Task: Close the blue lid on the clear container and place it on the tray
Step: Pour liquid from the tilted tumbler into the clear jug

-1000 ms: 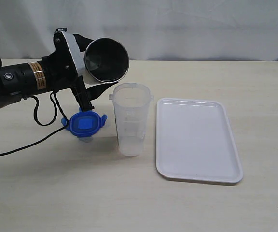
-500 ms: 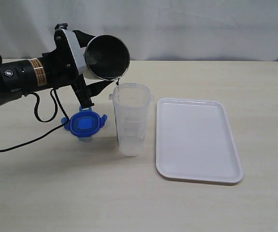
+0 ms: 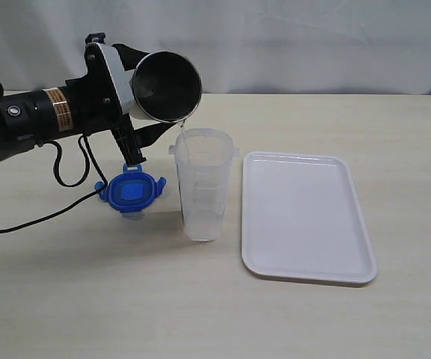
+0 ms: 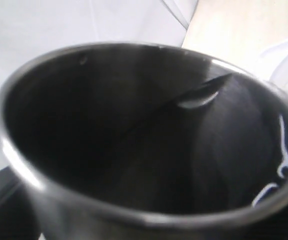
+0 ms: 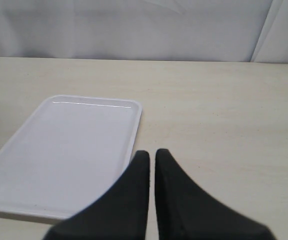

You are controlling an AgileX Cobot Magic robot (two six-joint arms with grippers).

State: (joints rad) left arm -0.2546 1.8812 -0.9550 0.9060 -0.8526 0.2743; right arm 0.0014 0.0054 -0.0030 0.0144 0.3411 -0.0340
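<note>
Exterior view bright, with even, diffuse light from above; sharp all over, lines clean out to the frame edges. Only faint soft shadows on the pale wooden tabletop (image 3: 88,299), at the bases of the tall translucent plastic container (image 3: 203,187) and the small blue snap-flap plastic lid (image 3: 129,191). Flat white rectangular plastic tray (image 3: 305,217) evenly white, close to overexposed. Bright highlight along the rim of the grey steel cup (image 3: 164,87), interior dark.

Left wrist view: cup (image 4: 134,150) very close, blurred, rim smeared, a few white glints on the inner wall, background washed out pale.

Right wrist view: well lit, tray (image 5: 69,145) reasonably sharp, thin glare line on one rim; black right gripper (image 5: 152,152) soft, out of focus.
</note>
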